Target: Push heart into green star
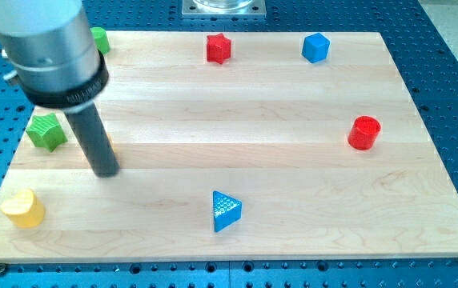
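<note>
The green star [46,130] lies near the board's left edge. My rod comes down from the view's top left, and my tip [106,173] rests on the board to the right of the star and a little below it, apart from it. A thin yellow-orange sliver [110,146] shows at the rod's right edge, and the rest of that block is hidden behind the rod. A yellow block [23,208] lies at the bottom left corner, below the star. It looks rounded, and I cannot tell whether it is the heart.
A second green block [100,38] sits at the top left, partly hidden by the arm. A red star [218,48] and a blue cube [315,47] lie along the top. A red cylinder [364,132] is at the right. A blue triangle [226,210] is at the bottom middle.
</note>
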